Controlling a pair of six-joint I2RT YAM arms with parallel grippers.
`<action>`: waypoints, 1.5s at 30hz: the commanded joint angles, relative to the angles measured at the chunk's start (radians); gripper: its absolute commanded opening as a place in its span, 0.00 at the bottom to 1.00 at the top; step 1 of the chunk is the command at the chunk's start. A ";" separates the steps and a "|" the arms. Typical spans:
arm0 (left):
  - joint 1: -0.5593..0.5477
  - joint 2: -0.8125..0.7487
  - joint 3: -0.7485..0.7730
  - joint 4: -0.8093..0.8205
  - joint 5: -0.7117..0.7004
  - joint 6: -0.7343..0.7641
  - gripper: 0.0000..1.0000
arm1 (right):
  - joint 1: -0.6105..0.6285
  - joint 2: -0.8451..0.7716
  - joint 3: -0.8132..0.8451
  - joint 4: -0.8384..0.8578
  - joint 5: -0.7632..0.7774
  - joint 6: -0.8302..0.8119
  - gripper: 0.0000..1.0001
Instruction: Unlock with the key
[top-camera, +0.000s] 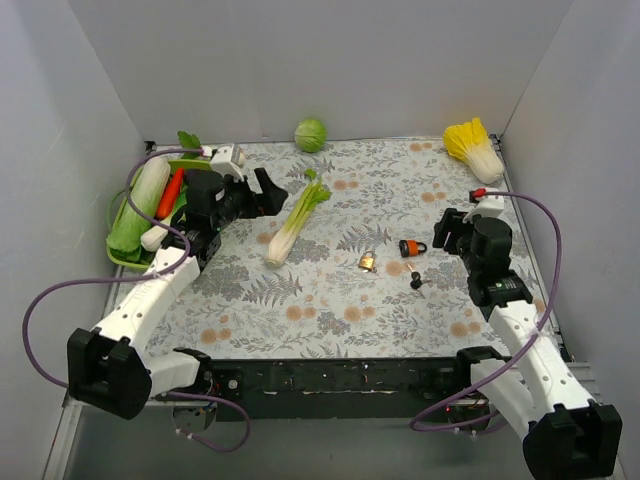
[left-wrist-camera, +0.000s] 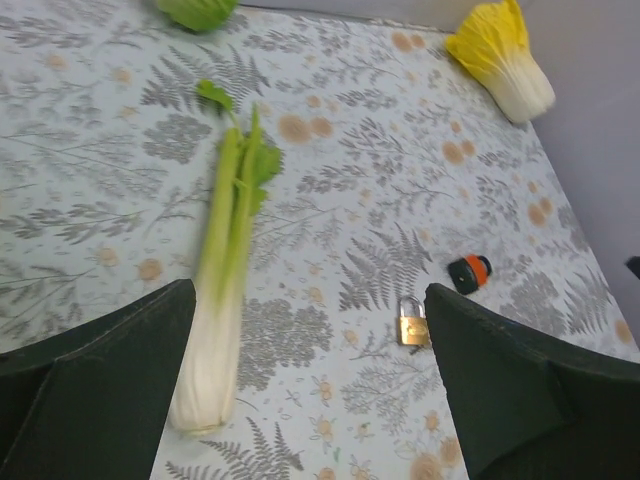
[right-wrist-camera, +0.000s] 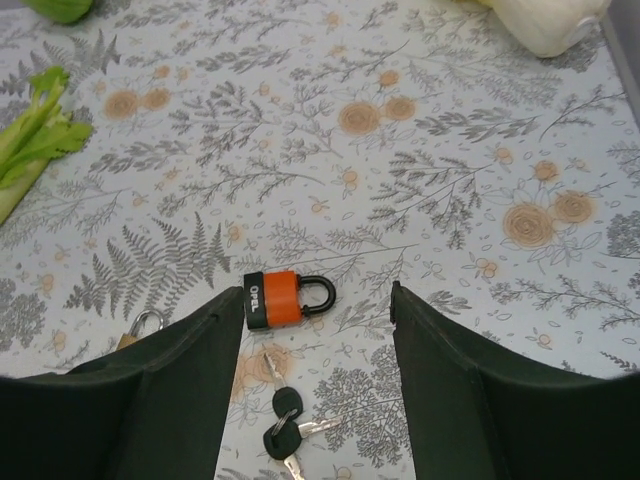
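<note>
Key (right-wrist-camera: 284, 424) (apparently a small bunch, one blade pointing at the orange padlock (right-wrist-camera: 283, 298)) lies on the table's (top-camera: 300, 310) right half, well below the spread fingers of the right gripper (right-wrist-camera: 315, 300). Left gripper (left-wrist-camera: 310, 288): also spread, well apart.

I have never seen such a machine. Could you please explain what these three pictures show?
It is a robot with two arms fixed at the near edge of a flowered table. One picture looks down from above; the other two come from a camera on each wrist, so the dark shapes at the bottom are that arm's fingers. On it lie a celery stalk, a green cabbage, a yellow cabbage, a brass padlock, an orange padlock and small black-headed keys. The left tool and the right tool are both open and hold nothing.
</note>
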 joint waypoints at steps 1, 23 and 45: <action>-0.042 0.067 0.138 -0.034 0.094 -0.021 0.98 | 0.062 0.077 0.080 -0.087 -0.073 -0.019 0.66; -0.049 0.062 -0.001 0.061 0.162 -0.038 0.98 | 0.362 0.537 0.070 0.103 -0.237 0.130 0.50; -0.049 0.067 -0.006 0.065 0.171 -0.033 0.98 | 0.372 0.654 0.065 0.135 -0.150 0.096 0.33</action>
